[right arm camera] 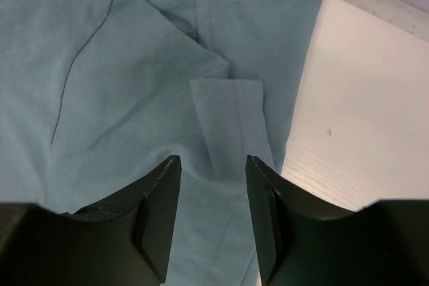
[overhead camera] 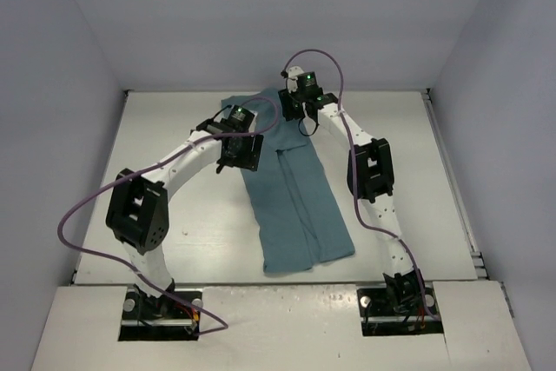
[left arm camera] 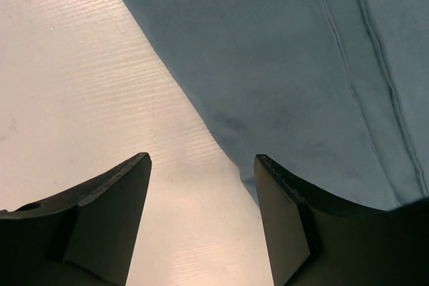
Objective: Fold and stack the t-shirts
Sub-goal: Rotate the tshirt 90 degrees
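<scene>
White arm links (overhead camera: 187, 155), black joint blocks (overhead camera: 139, 212), purple cables (overhead camera: 59, 230), green lights (overhead camera: 238, 111), black wedge fingers (left arm camera: 110, 212) on left hand (left arm camera: 201, 157)

Robotics lab test cell: a left robot arm (overhead camera: 139, 210) and a right robot arm (overhead camera: 372, 171), white-shelled with black joints, are sitting bolted side by side at the near edge of a white counter (overhead camera: 174, 119). Plain pale walls (overhead camera: 261, 15) are boxing the counter in on three sides, and purple cables (overhead camera: 59, 230) are looping loose along both arms.

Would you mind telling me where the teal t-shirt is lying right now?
In the top view, the teal t-shirt lies as a long folded strip at the middle of the table, the right tool above its far end.
</scene>
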`<action>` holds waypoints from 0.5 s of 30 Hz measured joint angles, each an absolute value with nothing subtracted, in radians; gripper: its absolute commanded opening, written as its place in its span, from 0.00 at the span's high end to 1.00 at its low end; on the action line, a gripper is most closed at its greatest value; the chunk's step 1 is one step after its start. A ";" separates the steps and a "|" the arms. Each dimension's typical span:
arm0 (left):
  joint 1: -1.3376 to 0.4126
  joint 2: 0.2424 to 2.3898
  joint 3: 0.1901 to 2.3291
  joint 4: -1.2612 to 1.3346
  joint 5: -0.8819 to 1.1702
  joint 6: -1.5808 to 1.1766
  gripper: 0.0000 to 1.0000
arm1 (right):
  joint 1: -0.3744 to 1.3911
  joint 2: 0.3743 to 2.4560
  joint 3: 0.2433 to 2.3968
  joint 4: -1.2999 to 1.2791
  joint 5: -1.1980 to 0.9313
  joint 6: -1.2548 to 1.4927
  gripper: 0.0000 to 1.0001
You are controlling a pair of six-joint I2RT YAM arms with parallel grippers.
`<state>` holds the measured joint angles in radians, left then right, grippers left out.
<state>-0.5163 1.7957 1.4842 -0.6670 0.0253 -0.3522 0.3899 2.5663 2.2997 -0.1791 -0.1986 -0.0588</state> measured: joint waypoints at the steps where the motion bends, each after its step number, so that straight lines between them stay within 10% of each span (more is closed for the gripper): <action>1: -0.518 1.789 1.477 -0.662 0.025 -0.354 0.40 | 0.389 2.570 2.305 -0.175 -0.199 -0.061 0.60; 10: -0.531 1.771 1.393 -0.652 0.025 -0.372 0.40 | 0.374 2.615 2.326 -0.138 -0.199 -0.059 0.69; 15: -0.532 1.760 1.367 -0.649 0.025 -0.372 0.40 | 0.370 2.633 2.326 -0.134 -0.197 -0.056 0.95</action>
